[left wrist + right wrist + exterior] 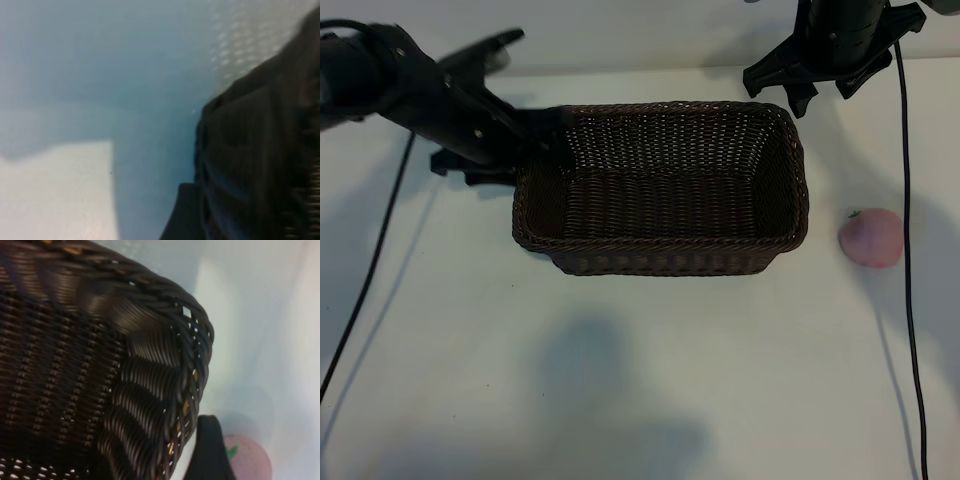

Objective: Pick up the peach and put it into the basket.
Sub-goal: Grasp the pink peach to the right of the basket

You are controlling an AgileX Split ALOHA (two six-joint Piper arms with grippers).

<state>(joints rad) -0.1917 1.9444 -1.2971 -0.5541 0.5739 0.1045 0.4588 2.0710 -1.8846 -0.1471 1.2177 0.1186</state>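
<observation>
The peach [871, 238] is small, round and pale pink, and lies on the white table to the right of the basket [660, 255]. The basket is a dark-brown wicker one in the middle of the table, with nothing in it. My right gripper [825, 92] hangs open above the basket's far right corner, holding nothing. In the right wrist view, one of its fingers [209, 450] stands between the basket's braided rim [195, 335] and the peach [252, 462]. My left gripper [535, 140] is at the basket's far left corner, against the rim.
Black cables [908, 200] run down the table on the right, past the peach, and on the left [375, 250]. The left wrist view shows only white table [55, 190] and a blurred dark ribbed shape [250, 150].
</observation>
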